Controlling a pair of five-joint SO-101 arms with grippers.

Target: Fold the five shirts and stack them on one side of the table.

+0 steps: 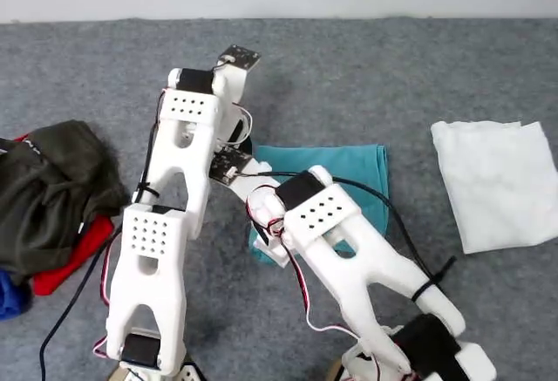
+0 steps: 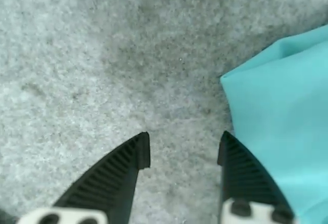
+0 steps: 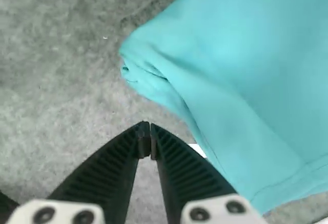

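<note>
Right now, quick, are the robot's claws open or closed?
Left gripper: open, holding nothing.
Right gripper: shut, empty, beside the teal shirt.

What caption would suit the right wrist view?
Right gripper, shut, over the grey table cover beside the teal shirt.

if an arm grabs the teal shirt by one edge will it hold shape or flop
Likely floppy: the teal shirt is soft cloth with a rounded, wrinkled fold, so lifted parts would drape. Probably light; it lies thin. Pushed, it may bunch rather than slide on the fuzzy grey table cover.
</note>
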